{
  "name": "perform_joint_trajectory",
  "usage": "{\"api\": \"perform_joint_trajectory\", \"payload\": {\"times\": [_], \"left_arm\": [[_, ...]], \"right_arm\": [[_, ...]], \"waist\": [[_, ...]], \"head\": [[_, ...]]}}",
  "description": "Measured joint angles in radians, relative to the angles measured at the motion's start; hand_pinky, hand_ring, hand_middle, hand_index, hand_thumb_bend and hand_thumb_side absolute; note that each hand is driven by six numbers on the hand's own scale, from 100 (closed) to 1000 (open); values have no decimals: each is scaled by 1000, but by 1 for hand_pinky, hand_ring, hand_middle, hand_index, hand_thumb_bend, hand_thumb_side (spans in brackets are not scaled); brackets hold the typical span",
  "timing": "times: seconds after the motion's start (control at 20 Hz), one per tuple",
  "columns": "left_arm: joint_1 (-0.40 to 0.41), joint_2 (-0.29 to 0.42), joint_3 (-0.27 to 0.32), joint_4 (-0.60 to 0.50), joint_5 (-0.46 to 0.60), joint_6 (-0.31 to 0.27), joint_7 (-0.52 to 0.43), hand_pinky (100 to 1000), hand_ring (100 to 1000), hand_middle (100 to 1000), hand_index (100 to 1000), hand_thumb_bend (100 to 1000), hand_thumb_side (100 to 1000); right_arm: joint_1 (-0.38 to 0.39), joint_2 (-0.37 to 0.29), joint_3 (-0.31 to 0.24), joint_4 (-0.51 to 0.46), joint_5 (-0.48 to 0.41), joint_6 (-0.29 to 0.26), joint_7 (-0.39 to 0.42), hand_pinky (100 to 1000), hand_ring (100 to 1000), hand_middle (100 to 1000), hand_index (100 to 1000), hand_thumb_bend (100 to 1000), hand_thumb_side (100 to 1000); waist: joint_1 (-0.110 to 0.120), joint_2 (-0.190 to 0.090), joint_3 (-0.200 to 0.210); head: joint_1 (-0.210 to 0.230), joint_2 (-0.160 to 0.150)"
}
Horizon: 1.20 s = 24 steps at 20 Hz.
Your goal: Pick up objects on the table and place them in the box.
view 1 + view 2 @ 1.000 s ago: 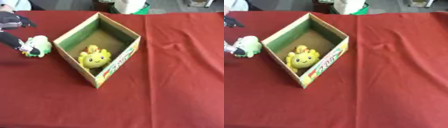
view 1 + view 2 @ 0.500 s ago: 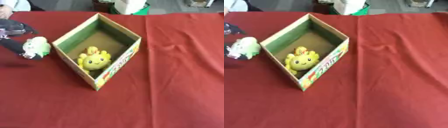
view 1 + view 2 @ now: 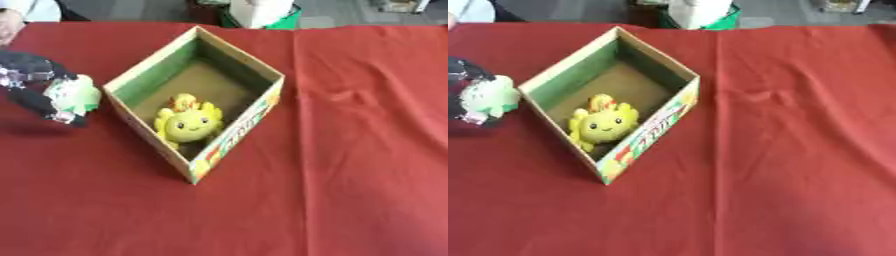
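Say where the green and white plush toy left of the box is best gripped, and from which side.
Probably round its rounded body, from the left and above. The green and white plush toy sits close to the box wall, so its right side is crowded. The left hand already curls round it from that open side.
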Motion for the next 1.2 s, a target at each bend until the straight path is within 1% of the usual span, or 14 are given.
{"api": "perform_joint_trajectory", "payload": {"times": [0.3,0.4,0.45,0.55,0.7,0.8,0.85,0.9,0.95,1.0,1.05,1.1,1.2], "left_arm": [[-3,-8,12,25,-12,8,6,814,882,898,1000,657,888],[-4,-8,14,31,-13,10,8,810,878,892,1000,631,898],[-4,-8,15,34,-12,11,9,802,872,885,1000,591,907],[-5,-8,18,37,-10,12,10,793,866,871,1000,558,909],[-9,-9,21,38,-2,17,11,773,854,853,978,393,907],[-11,-10,24,41,6,20,12,764,846,844,963,350,893],[-12,-11,24,43,10,22,11,754,839,837,949,263,863],[-12,-13,24,43,14,24,10,752,838,835,945,220,848],[-13,-13,25,43,18,25,10,747,836,831,941,146,811],[-14,-14,25,43,23,26,10,747,836,831,941,146,811],[-15,-15,25,43,26,26,10,740,830,822,933,100,728],[-16,-16,25,43,28,26,10,731,824,813,924,100,644],[-16,-16,27,42,32,27,13,716,812,798,907,100,532]], "right_arm": [[1,6,0,0,2,2,-2,882,759,749,853,100,827],[3,7,0,0,4,4,-2,882,759,749,854,100,824],[3,7,0,0,4,5,-2,882,759,750,854,100,821],[3,9,0,0,5,7,-3,883,759,751,854,100,819],[4,9,0,0,5,11,-3,883,758,739,854,100,813],[4,11,0,0,6,13,-1,883,758,730,854,100,811],[5,13,0,0,6,14,1,884,758,725,854,100,808],[8,14,0,0,7,15,2,884,758,722,854,100,806],[10,15,0,0,8,16,3,884,758,720,854,100,804],[12,15,0,0,9,18,4,884,758,720,854,100,804],[12,15,0,0,11,19,5,885,758,717,854,100,802],[12,15,0,0,13,21,5,885,758,717,854,100,801],[12,16,0,0,14,23,3,885,758,716,854,100,802]], "waist": [[0,8,-4],[0,12,-4],[1,12,-4],[1,14,-4],[1,16,-4],[1,17,-4],[1,17,-4],[2,17,-4],[2,17,-4],[3,17,-4],[3,17,-4],[5,17,-4],[6,17,-3]], "head": [[5,-11],[6,-12],[6,-13],[7,-13],[8,-13],[9,-15],[9,-15],[9,-15],[9,-15],[9,-15],[9,-15],[9,-16],[9,-16]]}}
